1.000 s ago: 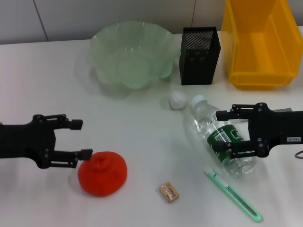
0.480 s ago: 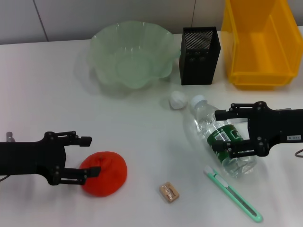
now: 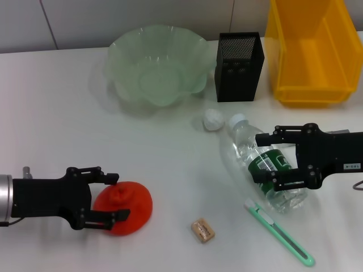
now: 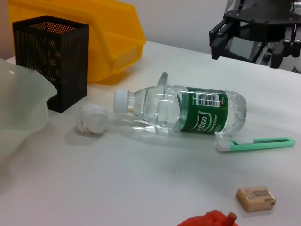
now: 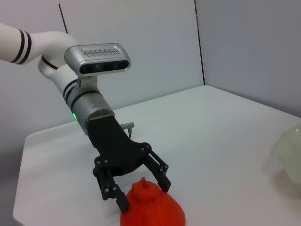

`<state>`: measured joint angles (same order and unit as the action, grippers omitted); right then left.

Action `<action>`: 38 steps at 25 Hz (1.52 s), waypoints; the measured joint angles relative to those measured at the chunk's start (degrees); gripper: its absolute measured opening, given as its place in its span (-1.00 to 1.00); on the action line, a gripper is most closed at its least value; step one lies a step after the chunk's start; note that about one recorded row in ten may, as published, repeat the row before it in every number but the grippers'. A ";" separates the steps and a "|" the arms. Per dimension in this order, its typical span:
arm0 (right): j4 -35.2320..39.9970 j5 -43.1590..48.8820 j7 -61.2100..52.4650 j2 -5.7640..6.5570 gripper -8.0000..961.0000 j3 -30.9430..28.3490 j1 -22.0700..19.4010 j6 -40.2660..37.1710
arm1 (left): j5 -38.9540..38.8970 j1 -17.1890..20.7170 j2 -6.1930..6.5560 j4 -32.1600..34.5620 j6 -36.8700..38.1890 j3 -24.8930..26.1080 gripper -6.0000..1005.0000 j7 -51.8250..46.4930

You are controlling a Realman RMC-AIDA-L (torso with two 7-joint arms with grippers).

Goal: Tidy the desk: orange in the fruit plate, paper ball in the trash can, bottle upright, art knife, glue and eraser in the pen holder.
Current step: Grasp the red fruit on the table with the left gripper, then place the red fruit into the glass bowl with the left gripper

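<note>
The orange [image 3: 133, 205] lies on the white table at the front left. My left gripper [image 3: 115, 196] is open and straddles the orange's left side, one finger on each flank; the right wrist view shows the same gripper [image 5: 144, 195] over the orange [image 5: 151, 208]. The clear bottle [image 3: 262, 168] with a green label lies on its side at the right. My right gripper [image 3: 267, 158] is open, its fingers well above the bottle's body. The paper ball [image 3: 213, 119], eraser [image 3: 203, 230] and green art knife [image 3: 281, 234] lie loose. The glue is out of view.
The green glass fruit plate [image 3: 122, 54] stands at the back, the black mesh pen holder [image 3: 240, 68] to its right, and a yellow bin [image 3: 311, 85] at the back right. The left wrist view shows the bottle [image 4: 188, 110] and paper ball [image 4: 92, 119].
My left gripper has moved right and nearer the front, going from beside the orange to straddling it. My right gripper has barely shifted at the bottle.
</note>
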<state>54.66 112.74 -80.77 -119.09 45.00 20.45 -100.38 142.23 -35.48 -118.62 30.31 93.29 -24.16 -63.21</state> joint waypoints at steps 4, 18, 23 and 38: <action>-0.20 -0.03 0.00 0.00 0.64 0.12 -0.08 0.28 | -0.02 -0.05 0.00 -0.75 -0.04 -0.01 0.64 0.80; -0.26 0.00 0.00 0.00 0.64 -0.10 0.03 0.43 | -0.03 0.24 0.06 -1.39 -0.64 -0.01 0.22 2.36; -0.26 0.01 0.00 0.00 0.64 -0.10 0.04 0.20 | -0.59 0.15 0.11 -1.37 -0.13 0.03 -0.19 2.38; -0.44 0.07 0.33 -0.04 0.64 -0.13 -1.38 -0.61 | -13.97 -4.50 0.35 7.20 2.71 -0.04 -0.65 -8.02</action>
<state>54.21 112.81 -80.45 -119.13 44.87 19.07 -100.99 128.25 -39.98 -118.27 37.51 96.00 -24.20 -71.23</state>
